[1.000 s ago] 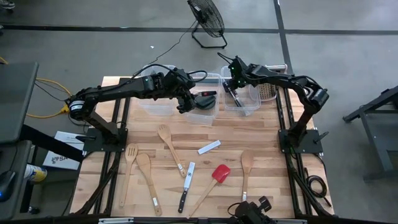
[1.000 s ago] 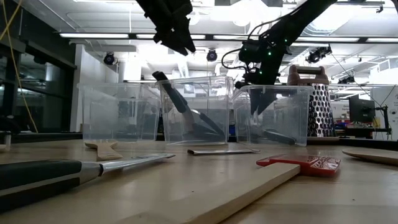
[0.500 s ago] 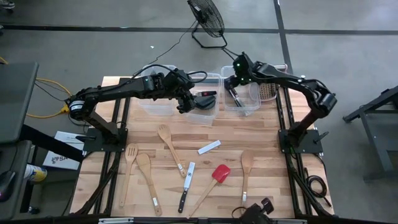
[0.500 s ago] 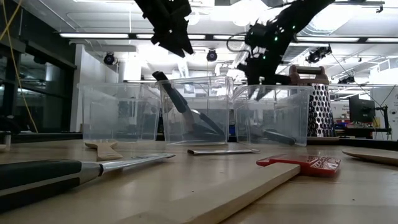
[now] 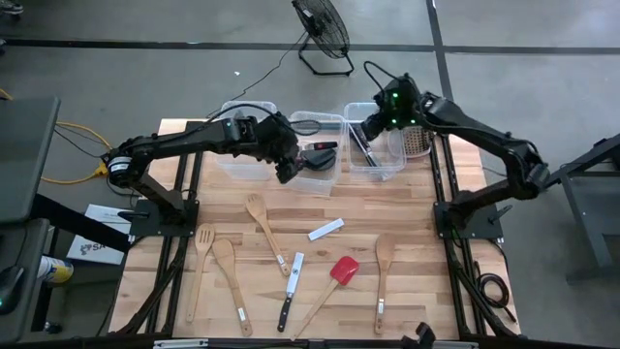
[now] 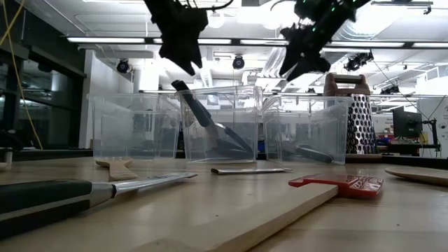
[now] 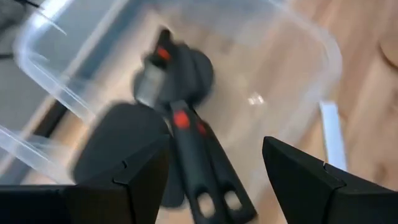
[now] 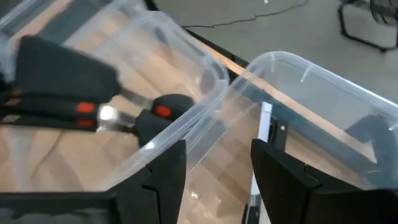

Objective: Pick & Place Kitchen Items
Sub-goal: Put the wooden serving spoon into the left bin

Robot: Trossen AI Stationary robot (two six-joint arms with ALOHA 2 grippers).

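At the far edge of the counter (image 5: 407,208) both arms hang above the row of clear bins. The left claw (image 5: 287,171) sits over the near-left corner of the middle bin (image 5: 317,165), fingers spread and empty; its wrist view looks down on black turners (image 7: 186,134) already lying in that bin. The right claw (image 5: 373,118) hangs over the right bin (image 5: 383,167), fingers likewise apart and holding nothing, with a black-handled knife (image 5: 360,147) inside the bin beneath it.

The items still to be collected lie on the near half of the counter, well apart from both claws. The wooden spoon (image 5: 263,228) is the closest; it lies nearward and slightly left of the left claw, head toward the bins, handle running near and right. The left arm is judged clearly nearer to it than the right. A white strip (image 5: 325,229) lies just right of it. Further toward the near edge lie a slotted wooden spatula (image 5: 199,267), a second wooden spoon (image 5: 231,281), a knife (image 5: 290,291), the red-headed spatula (image 5: 329,286) and a third wooden spoon (image 5: 383,271), the last nearer the right arm's side.

In my judgement a grasp on the closest spoon calls for the claw to close across that diagonal handle.
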